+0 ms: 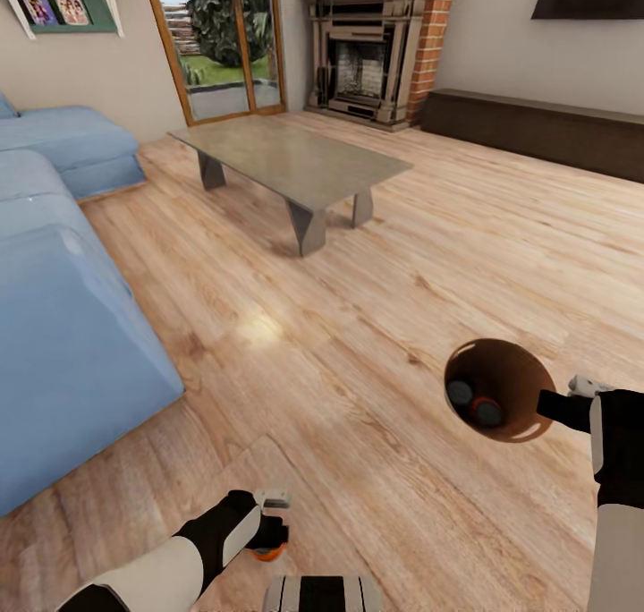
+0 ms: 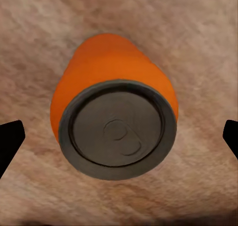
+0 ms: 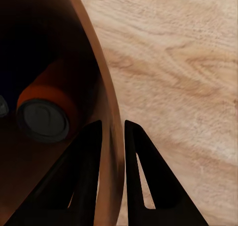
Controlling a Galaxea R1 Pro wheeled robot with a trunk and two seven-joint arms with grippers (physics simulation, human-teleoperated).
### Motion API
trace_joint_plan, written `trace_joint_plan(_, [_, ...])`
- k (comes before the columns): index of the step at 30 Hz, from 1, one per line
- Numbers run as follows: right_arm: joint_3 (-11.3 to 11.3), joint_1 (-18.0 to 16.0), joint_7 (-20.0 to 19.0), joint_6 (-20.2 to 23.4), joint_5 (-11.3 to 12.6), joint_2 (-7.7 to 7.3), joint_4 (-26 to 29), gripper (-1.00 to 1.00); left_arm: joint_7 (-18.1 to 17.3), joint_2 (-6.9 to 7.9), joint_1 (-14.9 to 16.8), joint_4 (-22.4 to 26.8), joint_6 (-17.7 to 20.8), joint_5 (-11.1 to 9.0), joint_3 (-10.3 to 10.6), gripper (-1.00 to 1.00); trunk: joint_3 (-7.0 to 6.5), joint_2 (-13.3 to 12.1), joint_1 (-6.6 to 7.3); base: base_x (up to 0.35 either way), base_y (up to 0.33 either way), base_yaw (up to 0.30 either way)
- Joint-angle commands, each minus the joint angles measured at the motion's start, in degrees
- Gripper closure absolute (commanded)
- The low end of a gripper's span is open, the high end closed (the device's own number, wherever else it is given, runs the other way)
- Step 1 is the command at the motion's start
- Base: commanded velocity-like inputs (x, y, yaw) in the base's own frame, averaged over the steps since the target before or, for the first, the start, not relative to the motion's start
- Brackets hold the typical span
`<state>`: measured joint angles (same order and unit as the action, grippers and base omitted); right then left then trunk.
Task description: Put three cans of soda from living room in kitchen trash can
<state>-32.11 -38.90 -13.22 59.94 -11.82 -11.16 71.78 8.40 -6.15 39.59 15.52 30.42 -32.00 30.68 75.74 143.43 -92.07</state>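
While upright, soda can (image 2: 116, 112) between left gripper (image 2: 119, 137)

You are not seeing any readable text, number, brand or sign here. The can of soda (image 2: 116, 122) under your left wrist camera is showing only plain orange sides and a grey top with a tab shape, no label. The framed pictures (image 1: 55, 5) on the wall above the sofa are showing coloured figures, but they are too small to read anything.
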Motion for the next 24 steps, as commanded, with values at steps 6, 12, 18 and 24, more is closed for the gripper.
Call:
trace_joint_plan(6, [0.0, 0.0, -0.2, 0.1, 0.8, -0.01, 0.0, 1.00, 0.0, -0.01, 0.0, 0.1, 0.0, 0.0, 0.0, -1.00, 0.44, 0.0, -0.04, 0.000, 0.000, 0.000])
trace_joint_plan(12, [0.0, 0.0, -0.2, 0.1, 0.8, 0.03, 0.0, 1.00, 0.0, 0.14, 0.0, 0.1, 0.0, 0.0, -0.1, -1.00, 1.33, 0.1, -0.14, 0.000, 0.000, 0.000])
trace_joint_plan(18, [0.0, 0.0, -0.2, 0.1, 0.8, 0.07, 0.0, 1.00, 0.0, 0.27, 0.0, 0.2, 0.0, 0.0, -0.1, -1.00, 1.99, 0.1, -0.22, 0.000, 0.000, 0.000])
trace_joint_plan(24, [0.0, 0.0, -0.2, 0.1, 0.8, 0.14, 0.0, 1.00, 0.0, 0.33, 0.0, 0.2, 0.0, 0.0, -0.1, -1.00, 3.10, 0.2, -0.35, 0.000, 0.000, 0.000])
